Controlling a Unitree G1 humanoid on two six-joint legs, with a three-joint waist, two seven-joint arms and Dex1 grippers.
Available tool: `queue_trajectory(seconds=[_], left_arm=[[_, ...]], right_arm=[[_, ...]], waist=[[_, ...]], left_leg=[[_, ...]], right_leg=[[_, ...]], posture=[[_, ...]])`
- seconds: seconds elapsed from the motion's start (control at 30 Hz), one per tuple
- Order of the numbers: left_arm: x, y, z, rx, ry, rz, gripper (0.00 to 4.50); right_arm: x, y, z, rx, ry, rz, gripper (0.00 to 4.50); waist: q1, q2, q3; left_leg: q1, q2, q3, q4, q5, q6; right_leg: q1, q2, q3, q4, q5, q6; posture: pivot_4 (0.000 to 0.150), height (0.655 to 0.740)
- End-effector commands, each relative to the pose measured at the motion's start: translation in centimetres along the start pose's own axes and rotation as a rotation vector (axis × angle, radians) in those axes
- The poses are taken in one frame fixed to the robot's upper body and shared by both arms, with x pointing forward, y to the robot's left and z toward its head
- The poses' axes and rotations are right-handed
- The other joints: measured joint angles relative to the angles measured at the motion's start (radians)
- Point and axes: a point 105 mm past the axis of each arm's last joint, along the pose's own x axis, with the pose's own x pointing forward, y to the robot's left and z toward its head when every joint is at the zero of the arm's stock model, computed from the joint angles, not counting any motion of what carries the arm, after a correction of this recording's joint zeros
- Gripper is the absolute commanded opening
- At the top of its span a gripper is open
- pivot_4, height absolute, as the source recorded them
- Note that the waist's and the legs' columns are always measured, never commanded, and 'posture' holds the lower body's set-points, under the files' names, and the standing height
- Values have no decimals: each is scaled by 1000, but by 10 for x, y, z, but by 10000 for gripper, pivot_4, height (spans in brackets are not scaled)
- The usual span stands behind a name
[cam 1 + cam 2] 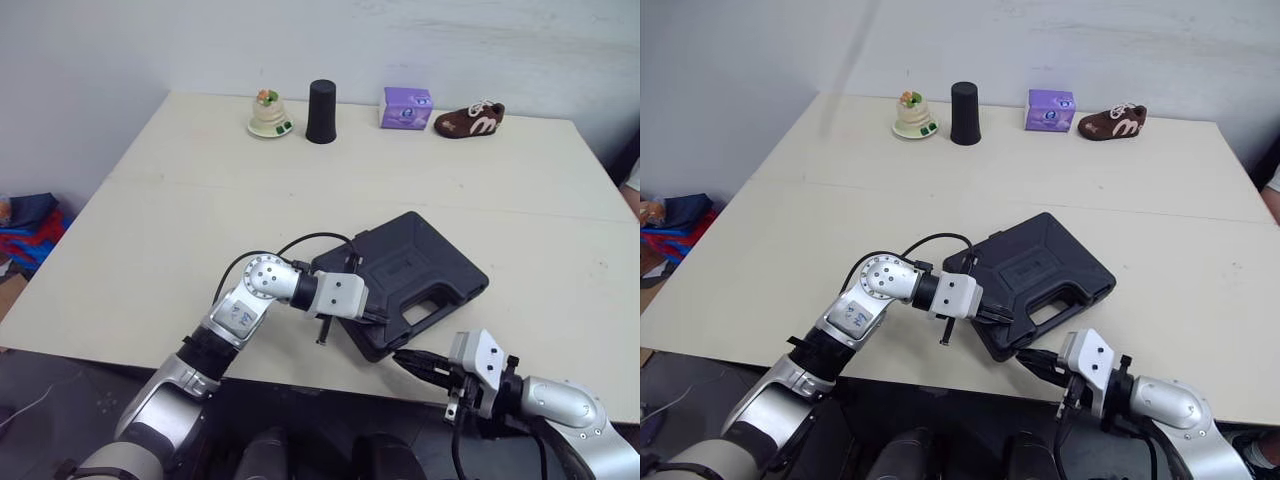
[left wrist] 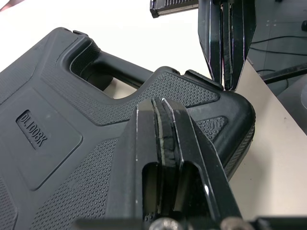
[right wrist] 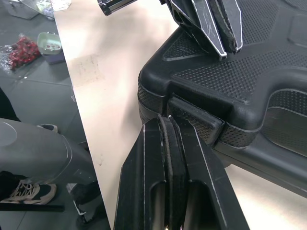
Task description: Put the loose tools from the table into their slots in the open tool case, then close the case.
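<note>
You are looking down on a cream table (image 1: pixel 150 250) set against a plain white wall. Along its far edge stand a small cake-like figurine (image 1: pixel 269 113), a black cup (image 1: pixel 321 111), a purple box (image 1: pixel 405 108) and a brown shoe (image 1: pixel 470 120), all well apart from your work.

The black tool case (image 1: pixel 410 262) lies near the front edge of the table, turned at an angle, with its lid down and its carrying handle (image 1: pixel 425 310) toward you. No loose tools lie on the table around it.

Your left hand (image 1: pixel 385 318) reaches across from the left and rests on the textured lid near the case's front corner. Its two fingers are pressed together with nothing between them.

Your right hand (image 1: pixel 400 355) comes in low from the right at the table's front edge. Its fingers are likewise narrowed flat against each other and hold nothing. In the right wrist view their tips sit at the latch (image 3: pixel 196 122) on the case's front wall; you cannot tell whether that latch is fastened.
</note>
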Motion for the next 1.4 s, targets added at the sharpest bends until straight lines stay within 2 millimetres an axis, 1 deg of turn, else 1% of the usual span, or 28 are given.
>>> queue_trajectory(seconds=[0.03, 0.2, 0.43, 0.8, 1.13, 1.3, 1.4], left_arm=[[6, -46, -53, -202, 177, -155, 216], [5, -49, -56, -218, 186, -159, 216], [5, -49, -57, -221, 189, -158, 216], [4, -51, -59, -229, 194, -158, 216], [4, -52, -60, -234, 197, -165, 216], [5, -54, -60, -237, 194, -167, 216], [5, -55, -61, -237, 195, -170, 216]], right_arm=[[1, -11, 22, -59, -71, -29, 0], [-3, -18, 25, -71, -57, -24, 0], [-3, -18, 33, -83, -61, 7, 0], [-5, -22, 29, -80, -35, 8, 0], [-6, -21, 28, -63, -28, 10, 0], [-10, -29, 28, -62, -19, -27, 0], [-9, -28, 28, -63, -21, -19, 0]], waist=[[0, 0, 0], [-2, 0, 0], [0, 0, 0], [1, 0, 0], [2, 0, 0], [2, 0, 0], [2, 0, 0]], left_leg=[[0, 0, 0, 0, 0, 0], [0, 1, 0, -1, 0, 0], [0, 1, 0, -4, 0, -1], [1, 0, 0, -12, 3, -2], [1, 1, 0, -14, 4, -2], [1, 1, 0, -15, 4, -2], [1, 1, 0, -16, 4, -2]], right_leg=[[0, 0, 0, 0, 0, 0], [0, 0, 0, -1, 0, 0], [-1, 0, 0, -3, 0, -1], [-2, 0, 0, -10, 2, -2], [-4, 0, 0, -13, 2, -3], [-4, 0, 0, -15, 3, -3], [-5, 1, 0, -16, 3, -3]], posture=[[1500, 7380], [1500, 7380], [1500, 7380], [1500, 7380], [1500, 7380], [1500, 7380], [1500, 7380]])
